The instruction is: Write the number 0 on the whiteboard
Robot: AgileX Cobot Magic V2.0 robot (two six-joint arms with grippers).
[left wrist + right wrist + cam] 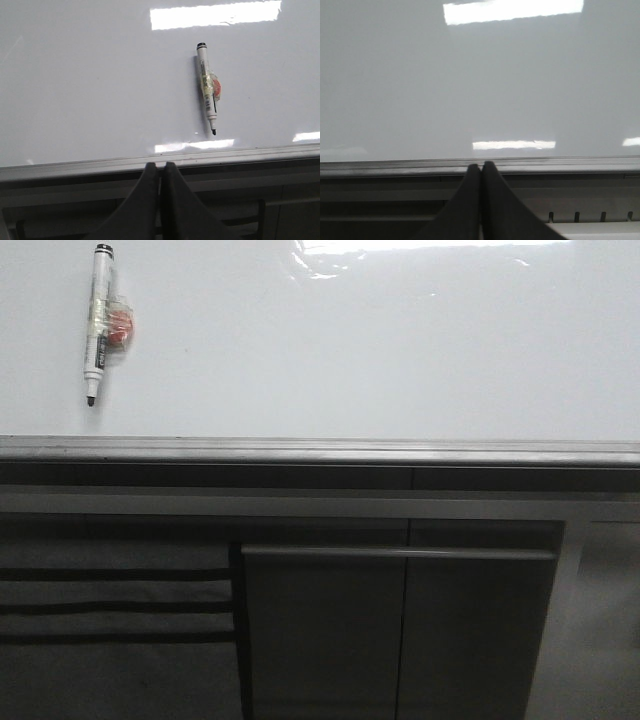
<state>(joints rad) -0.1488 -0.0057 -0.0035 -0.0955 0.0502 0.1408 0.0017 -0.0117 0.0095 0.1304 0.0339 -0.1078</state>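
Glossy whiteboard point(380, 350) w/ 1 uncapped marker point(100, 320) flat on it

Dark grey cabinet fronts point(400, 630) stand below, one with a long horizontal handle bar point(398, 553) (black slats at left).

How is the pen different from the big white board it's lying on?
The marker is small and thin; the whiteboard is large and flat. The marker is white with black ends, black print and an orange-and-clear lump of tape at its middle; the whiteboard is plain, with a grey metal edge. The whiteboard shows bright glare; the marker shows none. Both are mainly white.
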